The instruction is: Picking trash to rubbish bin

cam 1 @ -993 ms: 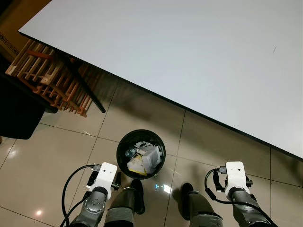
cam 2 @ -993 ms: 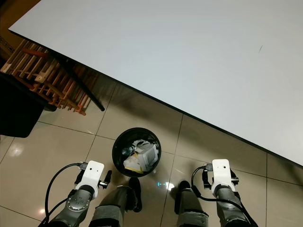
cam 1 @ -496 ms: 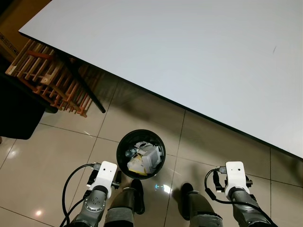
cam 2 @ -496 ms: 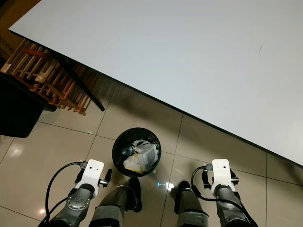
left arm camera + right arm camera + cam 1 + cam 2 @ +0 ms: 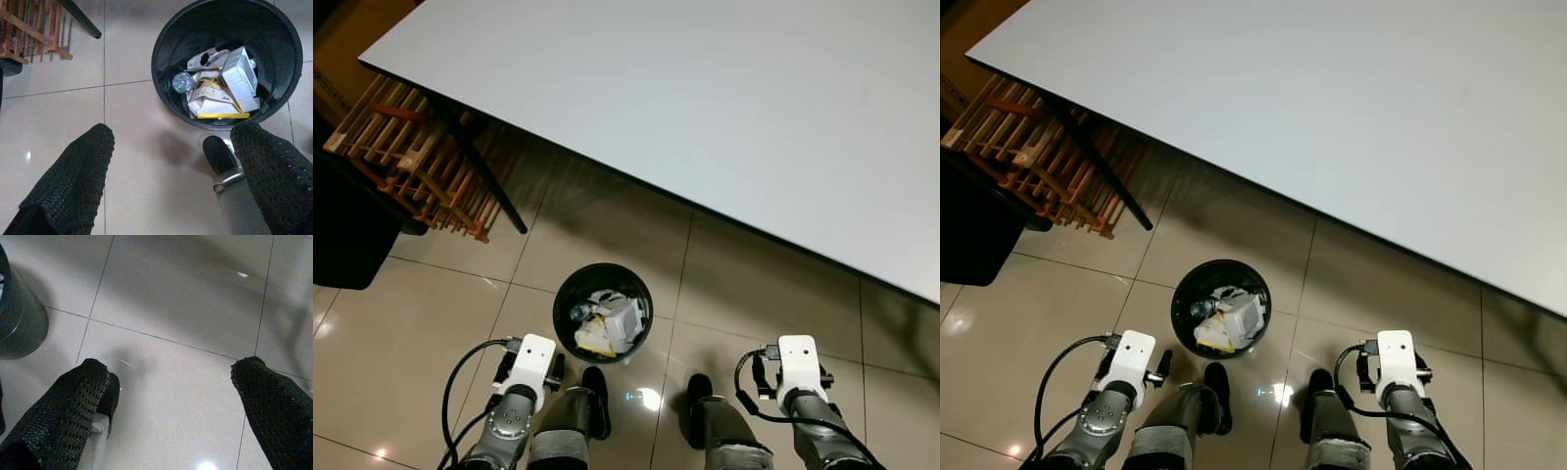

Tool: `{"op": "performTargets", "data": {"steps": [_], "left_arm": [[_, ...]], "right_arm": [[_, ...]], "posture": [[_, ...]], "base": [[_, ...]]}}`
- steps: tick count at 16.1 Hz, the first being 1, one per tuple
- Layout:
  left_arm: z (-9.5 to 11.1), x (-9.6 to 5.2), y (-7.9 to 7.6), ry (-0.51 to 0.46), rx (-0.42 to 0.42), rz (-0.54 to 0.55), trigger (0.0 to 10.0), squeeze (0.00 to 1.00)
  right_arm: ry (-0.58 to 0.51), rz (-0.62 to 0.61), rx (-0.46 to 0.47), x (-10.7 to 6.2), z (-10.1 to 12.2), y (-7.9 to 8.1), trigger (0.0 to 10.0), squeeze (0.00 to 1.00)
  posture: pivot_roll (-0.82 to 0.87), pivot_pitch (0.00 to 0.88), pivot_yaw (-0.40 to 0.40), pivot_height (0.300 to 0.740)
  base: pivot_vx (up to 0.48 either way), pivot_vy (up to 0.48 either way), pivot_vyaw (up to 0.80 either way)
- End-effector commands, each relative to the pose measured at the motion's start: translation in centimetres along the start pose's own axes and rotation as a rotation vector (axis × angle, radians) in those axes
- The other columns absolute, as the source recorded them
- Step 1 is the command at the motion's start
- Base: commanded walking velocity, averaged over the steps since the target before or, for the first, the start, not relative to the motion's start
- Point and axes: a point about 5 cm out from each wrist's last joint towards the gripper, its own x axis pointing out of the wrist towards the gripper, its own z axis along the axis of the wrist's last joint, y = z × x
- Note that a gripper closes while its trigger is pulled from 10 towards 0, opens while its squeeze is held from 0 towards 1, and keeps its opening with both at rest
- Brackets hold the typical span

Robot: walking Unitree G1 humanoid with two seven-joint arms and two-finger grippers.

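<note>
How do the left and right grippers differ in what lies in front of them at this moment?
The left gripper looks toward the black bin, which holds cartons, paper and a bottle; the right gripper hangs over bare floor tiles, with the bin's wall at the edge of its view. The left gripper sits beside the bin, the right gripper farther from it, past the robot's feet. Shared: both have their fingers spread wide and hold nothing.

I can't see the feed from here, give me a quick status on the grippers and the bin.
Left gripper and right gripper both open, empty, low over the tiled floor. Rubbish bin at the robot's feet, holding trash. Nothing blocking the bin.
</note>
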Motion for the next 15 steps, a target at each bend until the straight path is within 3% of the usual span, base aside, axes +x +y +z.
{"op": "performTargets", "data": {"steps": [1,15], "left_arm": [[-1.72,-0.74,-0.1,0.063,-0.01,0.005,10.0,0.0],[-1.5,-0.7,-0.38,0.05,-0.041,0.0,10.0,0.0]], "right_arm": [[0.062,0.007,-0.003,-0.58,-1.67,-0.01,10.0,0.0],[0.065,0.012,-0.002,-0.66,-1.84,0.05,10.0,0.0]], "posture": [[0.04,0.336,0.063,0.74],[0.04,0.336,0.059,0.74]], "base": [[0.0,0.0,0.0],[-0.084,0.0,0.0]]}}
